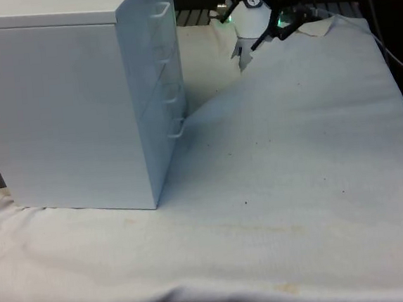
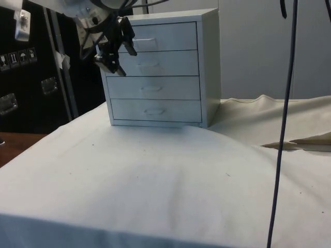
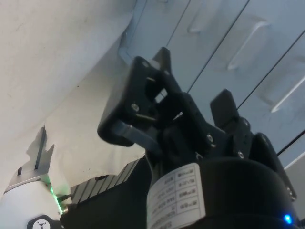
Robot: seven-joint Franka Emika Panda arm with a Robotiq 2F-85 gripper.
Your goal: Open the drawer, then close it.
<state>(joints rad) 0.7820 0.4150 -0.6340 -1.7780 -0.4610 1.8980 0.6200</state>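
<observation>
While jaws point(image 2: 115, 51) hover spread, chest point(image 2: 160, 67) shows four drawers, all closed.

Desk point(image 1: 319, 204) covered by a white cloth point(image 2: 155, 181), wrinkled and lightly stained near the front edge; bare wood shows beneath at that edge; dark cabinets point(image 2: 31, 77) with metal fittings stand behind in the side view; a pale wall point(image 2: 258, 46) beside them; black cable point(image 2: 284, 119) hangs down.

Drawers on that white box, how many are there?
4, stacked on the chest's front: top drawer, second, third, bottom. All look shut.
</observation>
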